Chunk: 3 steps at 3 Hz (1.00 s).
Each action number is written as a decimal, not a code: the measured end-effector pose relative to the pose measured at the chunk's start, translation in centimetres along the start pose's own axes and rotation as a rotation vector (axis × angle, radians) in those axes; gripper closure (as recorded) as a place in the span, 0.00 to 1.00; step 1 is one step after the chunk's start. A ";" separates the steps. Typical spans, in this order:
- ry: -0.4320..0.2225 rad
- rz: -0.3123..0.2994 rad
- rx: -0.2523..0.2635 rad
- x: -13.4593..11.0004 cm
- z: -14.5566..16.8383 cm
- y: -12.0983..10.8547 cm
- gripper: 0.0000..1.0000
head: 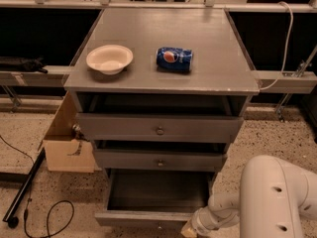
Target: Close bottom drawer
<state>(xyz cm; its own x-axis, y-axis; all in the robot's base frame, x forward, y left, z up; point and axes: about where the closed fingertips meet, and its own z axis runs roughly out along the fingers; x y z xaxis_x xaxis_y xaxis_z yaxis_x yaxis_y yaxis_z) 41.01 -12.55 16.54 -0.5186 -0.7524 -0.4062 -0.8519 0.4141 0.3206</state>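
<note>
Bottom drawer (157,196) open, far out. Gripper (189,230) low at front's right corner, likely set for inward push; grip state: cannot tell.

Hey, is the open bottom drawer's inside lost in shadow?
Camera view: the bottom drawer is dim inside, though its floor shows; the cabinet top is evenly lit; the gripper, by the drawer's front right corner at the lower edge, sits in good light.
</note>
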 end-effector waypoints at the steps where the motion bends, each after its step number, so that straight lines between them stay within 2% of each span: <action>1: 0.000 0.000 0.000 0.0 0.0 0.0 0.50; 2: -0.012 0.019 -0.020 -2.6 -0.2 -3.4 0.21; 3: -0.012 0.019 -0.020 -2.5 -0.2 -3.3 0.26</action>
<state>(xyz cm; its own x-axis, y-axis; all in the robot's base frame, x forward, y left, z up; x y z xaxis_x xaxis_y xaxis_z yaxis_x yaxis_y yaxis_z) 45.08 -12.12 16.66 -0.5355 -0.7383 -0.4100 -0.8404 0.4178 0.3454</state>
